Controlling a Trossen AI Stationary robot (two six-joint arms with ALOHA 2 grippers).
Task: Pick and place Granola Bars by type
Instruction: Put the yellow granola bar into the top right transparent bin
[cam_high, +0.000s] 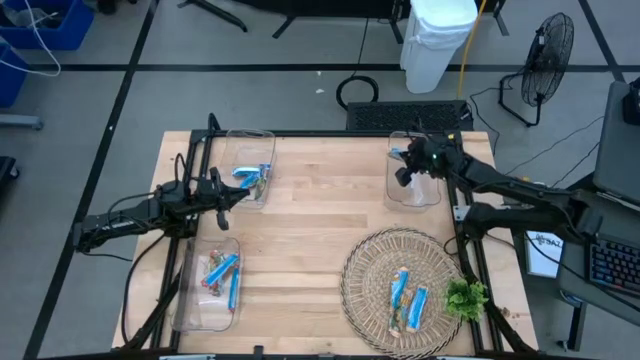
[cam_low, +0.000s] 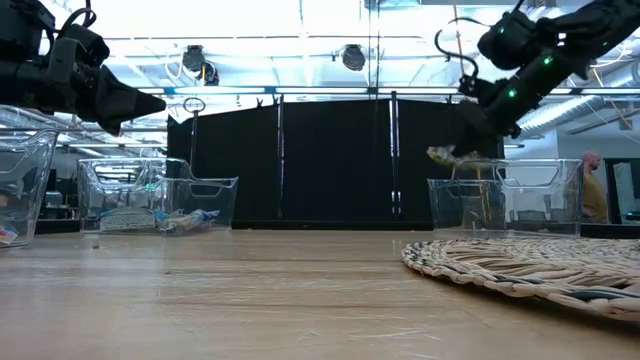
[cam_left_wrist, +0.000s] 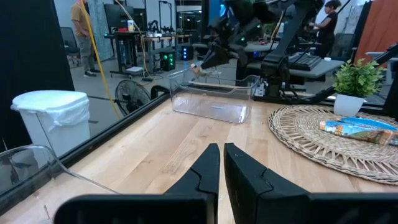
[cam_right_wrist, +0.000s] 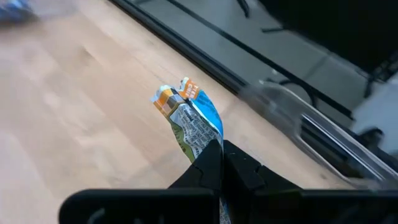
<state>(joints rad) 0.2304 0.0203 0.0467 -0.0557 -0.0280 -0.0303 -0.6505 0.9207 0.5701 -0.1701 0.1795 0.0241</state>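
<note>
Right end effector (cam_right_wrist: 221, 149) clamped around granola bar (cam_right_wrist: 189, 121)

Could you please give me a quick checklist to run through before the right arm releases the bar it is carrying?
1. Right gripper shut on the granola bar: ok, pinched at one end and hanging free.
2. Gripper over the clear bin at the table's far right: ok in the high view.
3. Bin free of other bars: ok, none visible inside.
4. Bar's type fits this bin: cannot tell.
5. Left gripper out of the way: ok, between the two left-side bins, fingers together, holding nothing.
6. Bars left on the woven mat: ok, three remain.
</note>
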